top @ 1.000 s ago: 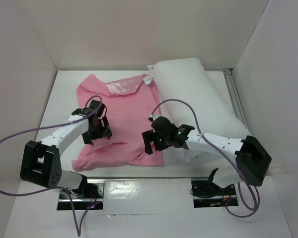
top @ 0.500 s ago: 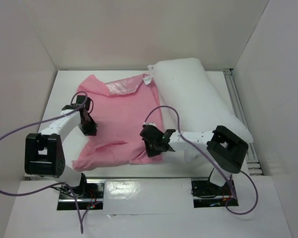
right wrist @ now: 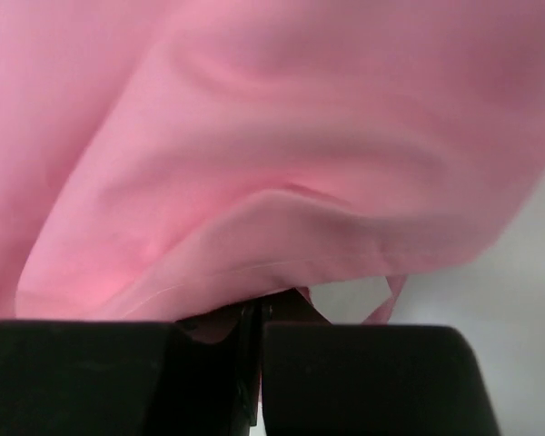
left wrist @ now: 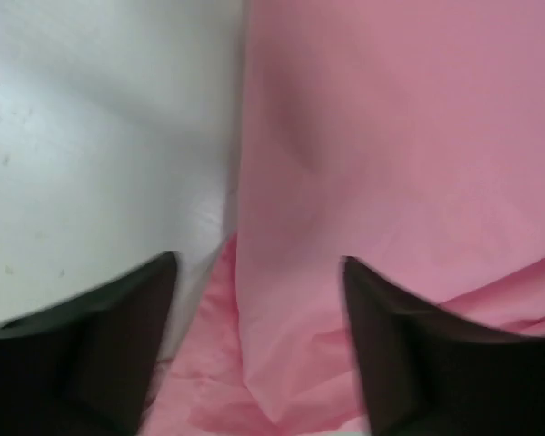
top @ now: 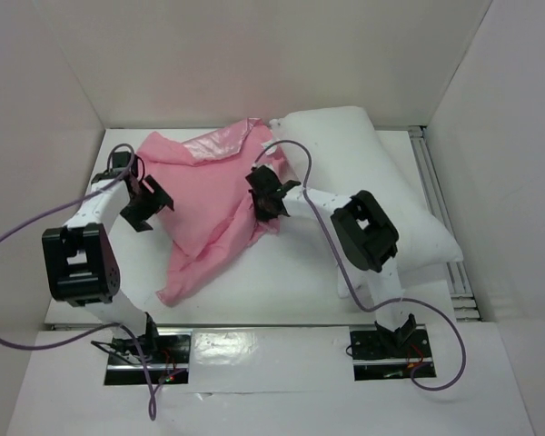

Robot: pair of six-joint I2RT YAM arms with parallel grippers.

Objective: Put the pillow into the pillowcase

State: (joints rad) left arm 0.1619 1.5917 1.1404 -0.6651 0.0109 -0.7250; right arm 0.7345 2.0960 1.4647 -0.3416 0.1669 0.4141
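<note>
Gripping a pillowcase fold in the clenched right gripper at desk centre, beside the pillow; holding the released left gripper over the pillowcase's left edge.

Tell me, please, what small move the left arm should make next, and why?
Probably close the left gripper on the left edge of the thin pink fabric pillowcase: its jaws stand open with pink cloth just ahead and nothing clamped, while the right gripper is shut on the edge nearest the plump white rectangular pillow.

Crumpled pink pillowcase lies beside white pillow.
</note>
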